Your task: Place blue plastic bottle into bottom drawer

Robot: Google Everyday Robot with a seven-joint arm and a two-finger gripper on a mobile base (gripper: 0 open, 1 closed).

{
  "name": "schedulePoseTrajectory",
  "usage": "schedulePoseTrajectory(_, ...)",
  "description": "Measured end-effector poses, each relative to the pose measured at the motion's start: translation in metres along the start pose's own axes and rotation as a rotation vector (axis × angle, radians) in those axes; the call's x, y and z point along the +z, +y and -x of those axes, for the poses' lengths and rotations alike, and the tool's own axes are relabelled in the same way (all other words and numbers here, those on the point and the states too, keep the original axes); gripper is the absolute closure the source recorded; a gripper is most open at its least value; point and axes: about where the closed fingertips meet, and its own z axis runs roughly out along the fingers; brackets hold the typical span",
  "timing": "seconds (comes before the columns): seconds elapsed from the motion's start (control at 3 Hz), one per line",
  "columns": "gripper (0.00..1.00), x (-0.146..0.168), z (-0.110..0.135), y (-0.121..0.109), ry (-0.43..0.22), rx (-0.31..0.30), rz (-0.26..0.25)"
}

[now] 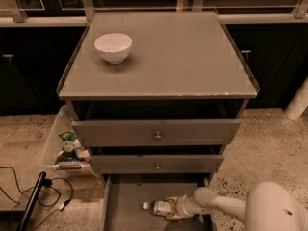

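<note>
The bottle [160,207] is gripped sideways in the pincer [173,212], held low over the bottom drawer [126,202] beneath for release.

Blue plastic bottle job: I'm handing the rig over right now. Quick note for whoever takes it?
Gripper: low inside the open bottom drawer, arm reaching in from the right, at the base end of the blue plastic bottle. It is still gripping.
Bottle: on its side over the drawer floor, white cap pointing left, near the middle of the drawer. It is still held.
Done: drawer is open and the bottle is within it.
Left: confirm the bottle is down and released, then lift the arm out.
Also there: white bowl on the cabinet top, not part of the job.
</note>
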Motion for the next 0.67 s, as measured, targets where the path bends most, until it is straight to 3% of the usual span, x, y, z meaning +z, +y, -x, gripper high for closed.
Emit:
schedulePoseTrajectory(0.33, 0.87, -0.0016, 0.0015, -0.0003, 0.001, -0.001, 0.000)
schedulePoseTrajectory(0.67, 0.63, -0.0016, 0.0015, -0.0003, 0.001, -0.001, 0.001)
